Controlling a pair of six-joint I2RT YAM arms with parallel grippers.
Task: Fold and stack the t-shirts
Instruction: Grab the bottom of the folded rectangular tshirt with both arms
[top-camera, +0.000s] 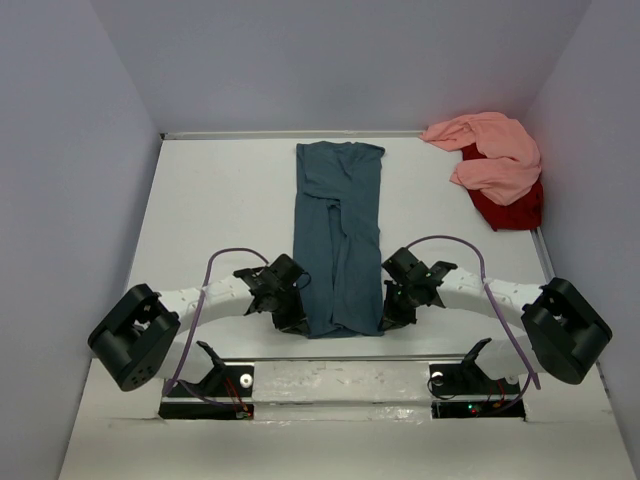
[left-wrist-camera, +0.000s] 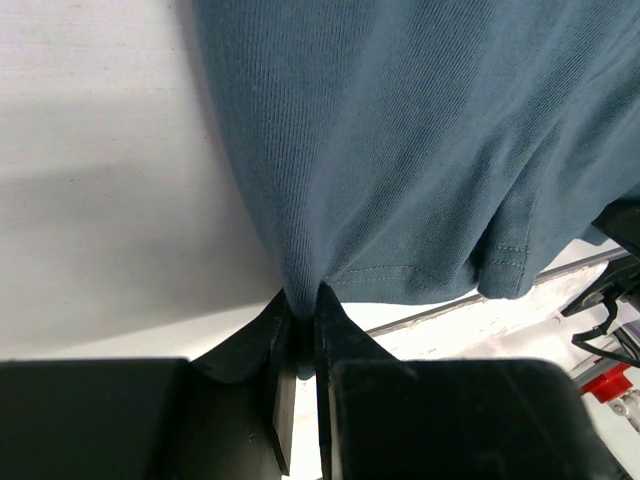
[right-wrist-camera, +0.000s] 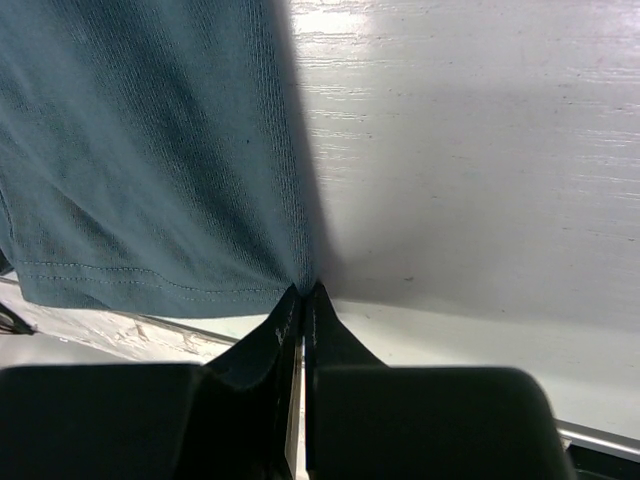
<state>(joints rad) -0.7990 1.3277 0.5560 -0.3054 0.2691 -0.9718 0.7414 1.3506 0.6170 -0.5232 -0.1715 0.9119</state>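
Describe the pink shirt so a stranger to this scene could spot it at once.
Start at the white table and look to its far right corner. Two shirts are heaped there; the pink shirt is the crumpled one on top of the red shirt.

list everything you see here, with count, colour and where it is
dark teal-blue cotton t-shirt: one, teal-blue, folded into a long strip at the table's middle
salmon pink cotton t-shirt: one, pink, crumpled at the far right corner
red cotton t-shirt: one, red, partly under the pink one
white table: one, white, beneath everything
left gripper: one, black, shut on the teal shirt's near left corner
right gripper: one, black, shut on its near right corner
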